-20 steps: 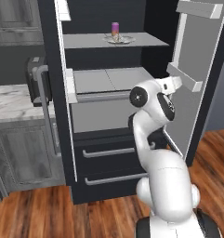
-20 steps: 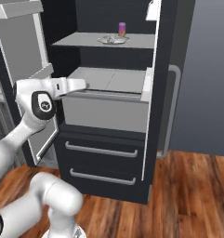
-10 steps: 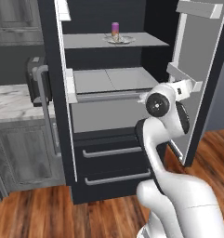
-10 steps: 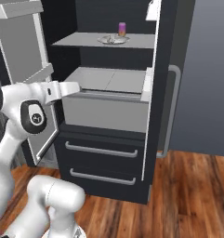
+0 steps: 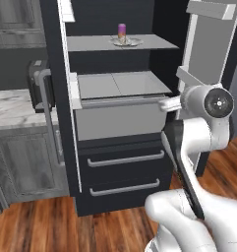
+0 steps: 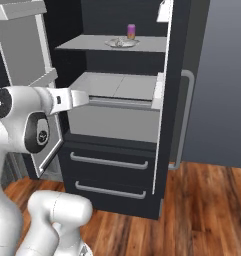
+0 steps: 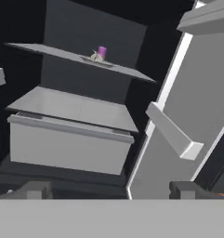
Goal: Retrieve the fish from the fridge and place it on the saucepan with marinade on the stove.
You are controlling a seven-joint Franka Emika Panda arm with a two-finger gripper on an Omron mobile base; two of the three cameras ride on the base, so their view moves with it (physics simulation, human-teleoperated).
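In the left base view we see the fridge (image 5: 120, 118) open, a flat grey shelf high above the arm bearing a plate with the fish (image 5: 124, 42). From the right, smooth grey drawers. In the hand view our claw (image 7: 111, 189) gapes wide, empty, touching nothing; fish (image 7: 95, 57) far ahead.

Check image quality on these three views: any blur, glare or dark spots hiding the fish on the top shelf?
Left base view: sharp, flat rendered light, no glare; fridge back wall is dark, and the plate by the pink-and-yellow cylinder is too small to tell a fish. Right base view: the same, plate evenly lit. Hand view: softer and tilted, black interior, plate small but plain to see.
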